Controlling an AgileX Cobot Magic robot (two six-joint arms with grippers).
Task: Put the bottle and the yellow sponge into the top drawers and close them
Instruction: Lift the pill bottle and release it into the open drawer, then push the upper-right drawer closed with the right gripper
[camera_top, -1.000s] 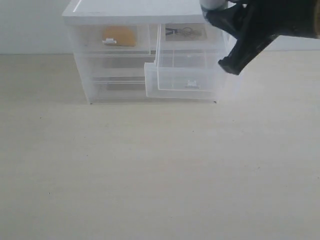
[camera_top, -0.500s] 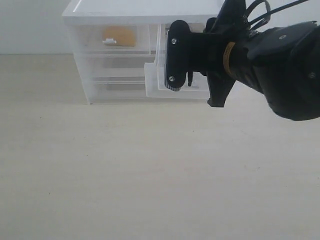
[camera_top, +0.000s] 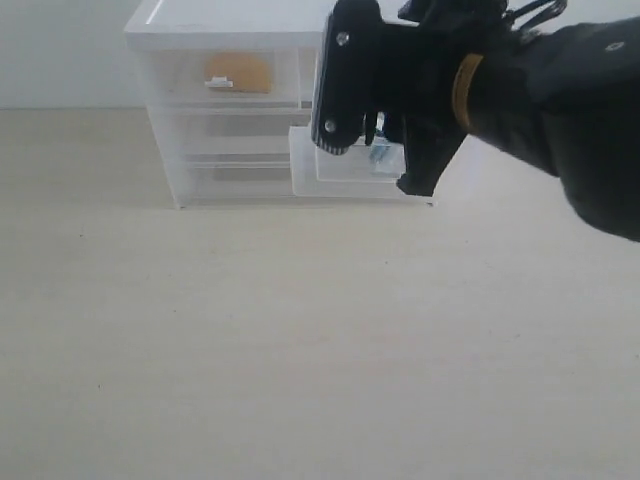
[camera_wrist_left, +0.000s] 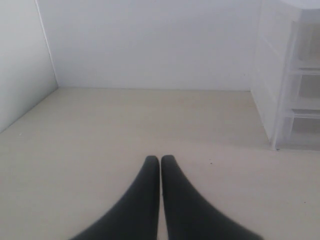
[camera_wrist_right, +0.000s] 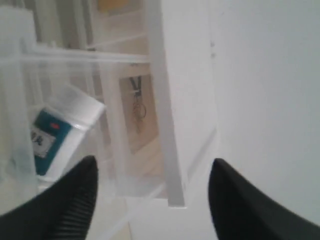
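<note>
The bottle (camera_wrist_right: 60, 132), white cap and teal label, lies tilted inside the pulled-out top right drawer (camera_wrist_right: 30, 55); in the exterior view only a teal speck of the bottle (camera_top: 380, 155) shows behind the arm. My right gripper (camera_wrist_right: 152, 167) hangs open over that drawer (camera_top: 303, 165), with nothing between its fingers. The yellow sponge (camera_top: 238, 72) sits behind the front of the shut top left drawer (camera_top: 180, 85). My left gripper (camera_wrist_left: 160, 159) is shut and empty, raised over the table away from the cabinet (camera_wrist_left: 290, 75).
A key ring (camera_wrist_right: 136, 100) shows through the clear plastic beside the bottle. The right arm (camera_top: 500, 90) covers the cabinet's right half. Wide full-width drawers (camera_top: 230, 165) lie below the top ones. A white wall (camera_wrist_left: 150, 45) stands behind the table.
The right arm swung down and left in front of the open top right drawer. The bottle's white cap, up by the gripper a second ago, is now in the drawer.
</note>
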